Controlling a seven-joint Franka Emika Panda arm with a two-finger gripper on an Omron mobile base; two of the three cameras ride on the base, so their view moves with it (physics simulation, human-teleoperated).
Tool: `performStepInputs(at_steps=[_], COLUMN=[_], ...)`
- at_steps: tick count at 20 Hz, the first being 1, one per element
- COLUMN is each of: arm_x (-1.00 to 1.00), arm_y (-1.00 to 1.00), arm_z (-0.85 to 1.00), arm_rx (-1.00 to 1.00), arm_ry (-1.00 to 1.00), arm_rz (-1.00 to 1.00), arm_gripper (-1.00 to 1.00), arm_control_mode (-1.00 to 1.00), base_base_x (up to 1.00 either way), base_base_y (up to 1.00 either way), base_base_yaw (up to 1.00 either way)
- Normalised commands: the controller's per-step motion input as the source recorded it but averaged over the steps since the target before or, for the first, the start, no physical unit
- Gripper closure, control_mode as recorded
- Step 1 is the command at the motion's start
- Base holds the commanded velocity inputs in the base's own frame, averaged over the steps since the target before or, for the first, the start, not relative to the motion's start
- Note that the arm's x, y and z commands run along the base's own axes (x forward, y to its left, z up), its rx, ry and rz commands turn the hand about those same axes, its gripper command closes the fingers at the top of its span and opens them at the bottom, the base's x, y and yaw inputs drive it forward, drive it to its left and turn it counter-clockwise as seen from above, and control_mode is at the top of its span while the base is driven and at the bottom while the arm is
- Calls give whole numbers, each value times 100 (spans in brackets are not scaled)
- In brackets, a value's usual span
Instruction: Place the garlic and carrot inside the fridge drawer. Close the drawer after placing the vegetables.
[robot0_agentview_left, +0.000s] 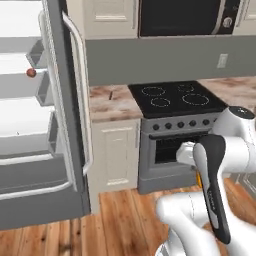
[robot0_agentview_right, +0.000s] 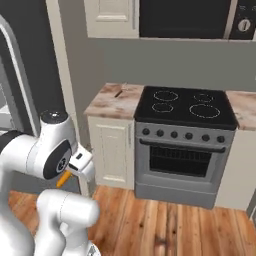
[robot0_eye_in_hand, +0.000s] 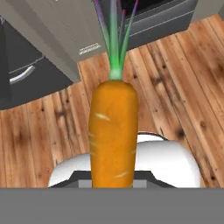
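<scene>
Here my tool (robot0_eye_in_hand: 112, 186) is clamped tight on the carrot (robot0_eye_in_hand: 113, 131), centre frame above the wood floor; I judge a fast swing toward the fridge (robot0_agentview_left: 35, 125) could shake it loose

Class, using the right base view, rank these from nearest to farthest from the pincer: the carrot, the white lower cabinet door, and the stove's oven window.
1. The carrot: clamped in the pincer, poking out beneath the wrist at lower left.
2. The white lower cabinet door: just right of the hand, under the counter.
3. The oven window: farther right, in the stove front.
</scene>
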Motion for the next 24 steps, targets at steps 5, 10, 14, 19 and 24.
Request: performStepInputs(at_steps=[5,10,14,19,24], arm_x=[0,0,0,0,0], arm_y=[0,0,0,0,0], arm_z=[0,0,0,0,0], arm_rx=[0,0,0,0,0], arm_ry=[0,0,0,0,0], arm_rz=[0,0,0,0,0], arm_gripper=[100,100,100,100,100], arm_control_mode=[100,100,100,100,100], base_base_x=[-56,-15,39,74,81], base_base_y=[100,100,100,67,56], base_base_yaw=[34,43,22,-8,-29])
